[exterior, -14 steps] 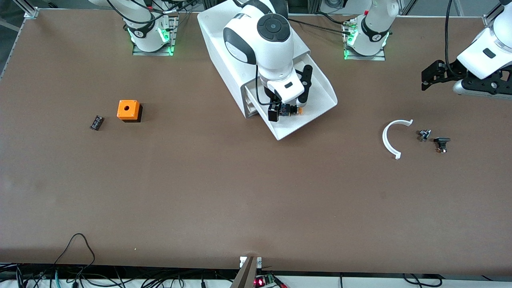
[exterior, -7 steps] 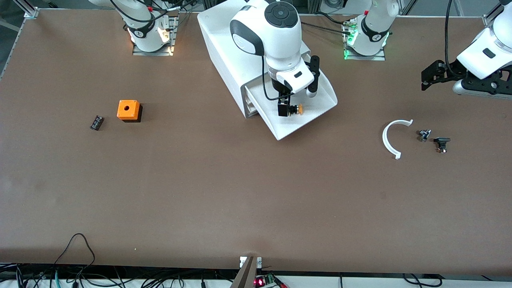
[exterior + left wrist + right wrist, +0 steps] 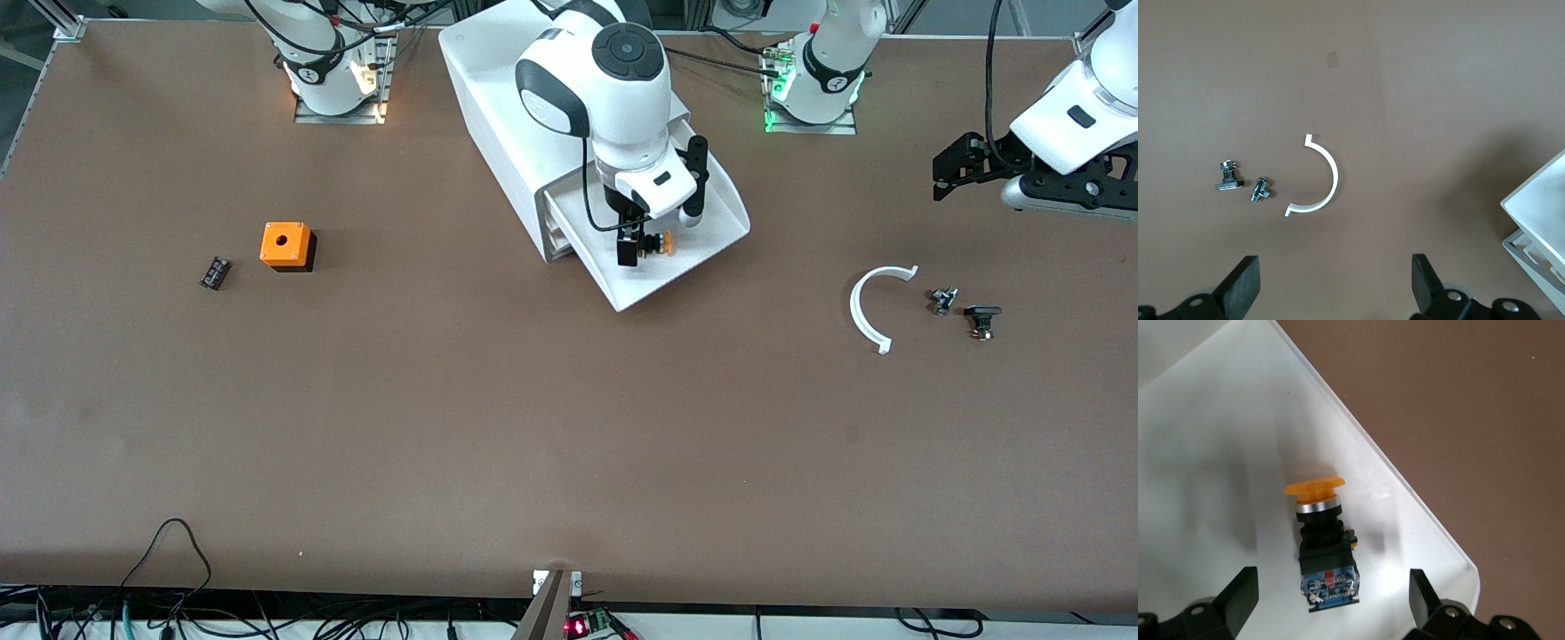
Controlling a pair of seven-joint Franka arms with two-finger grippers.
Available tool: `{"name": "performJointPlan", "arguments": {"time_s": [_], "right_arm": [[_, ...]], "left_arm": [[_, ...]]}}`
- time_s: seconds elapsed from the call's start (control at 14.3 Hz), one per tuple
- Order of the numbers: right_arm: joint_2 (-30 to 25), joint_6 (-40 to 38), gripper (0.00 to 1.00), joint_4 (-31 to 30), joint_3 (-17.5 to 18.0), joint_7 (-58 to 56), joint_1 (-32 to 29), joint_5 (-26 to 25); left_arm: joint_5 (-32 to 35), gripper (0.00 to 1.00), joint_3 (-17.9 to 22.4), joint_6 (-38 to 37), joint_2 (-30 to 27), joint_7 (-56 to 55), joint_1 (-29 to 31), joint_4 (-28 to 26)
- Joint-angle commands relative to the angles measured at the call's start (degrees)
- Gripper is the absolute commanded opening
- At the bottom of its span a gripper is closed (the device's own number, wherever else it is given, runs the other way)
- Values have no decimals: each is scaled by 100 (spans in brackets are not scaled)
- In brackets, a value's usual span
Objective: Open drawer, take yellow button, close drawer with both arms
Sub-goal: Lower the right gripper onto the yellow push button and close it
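**Jaws spread over the button in the pulled-out top drawer**

Jaws of the right gripper (image 3: 1328, 600) stood wide apart, one black finger (image 3: 1238, 593) on each side of the button (image 3: 1321, 540) and neither touching it. Only the fingertips showed in the right wrist view, cut off at the frame edge. From the front, the right arm's white wrist covered most of the gripper (image 3: 633, 240), so just one finger and the orange cap of the button (image 3: 659, 244) could be made out there.

The drawer (image 3: 702, 233), topmost in the white cabinet (image 3: 498, 98), was pulled out toward the front camera. Its white floor (image 3: 1198, 460) held the button alone, lying on its side, orange-yellow cap pointing away from the gripper, black body and a blue terminal block with small screws nearest the fingers. The button lay near the drawer's outer rim. The two lower drawers were barely visible under the top one.

Jaws of the left gripper (image 3: 1331, 293) were also open and holding nothing; that arm waited in the air over the table's left-arm end. Under it on the table (image 3: 533, 444) lay a white half-ring (image 3: 1318, 177) and, just beside it, two small metal-and-black parts (image 3: 1245, 187), too small to identify. A corner of the cabinet (image 3: 1545, 213) was cut off at the edge of the left wrist view.

Toward the right arm's end of the table sat an orange cube with a hole (image 3: 285, 244) and, near it, a small flat black part (image 3: 214, 272).
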Motion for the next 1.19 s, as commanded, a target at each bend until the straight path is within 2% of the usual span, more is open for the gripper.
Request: {"name": "performJointPlan", "arguments": {"time_s": [0.0,1.12], "right_arm": [[19,-27,100,40,-44,-145,36,-81],[98,-212,100,13,-18,-172,123,-63]], "left_arm": [[91,100,-23,-38,40,-57,-26,139],[91,100,-32,-29,40,-57,-26,139]]}}
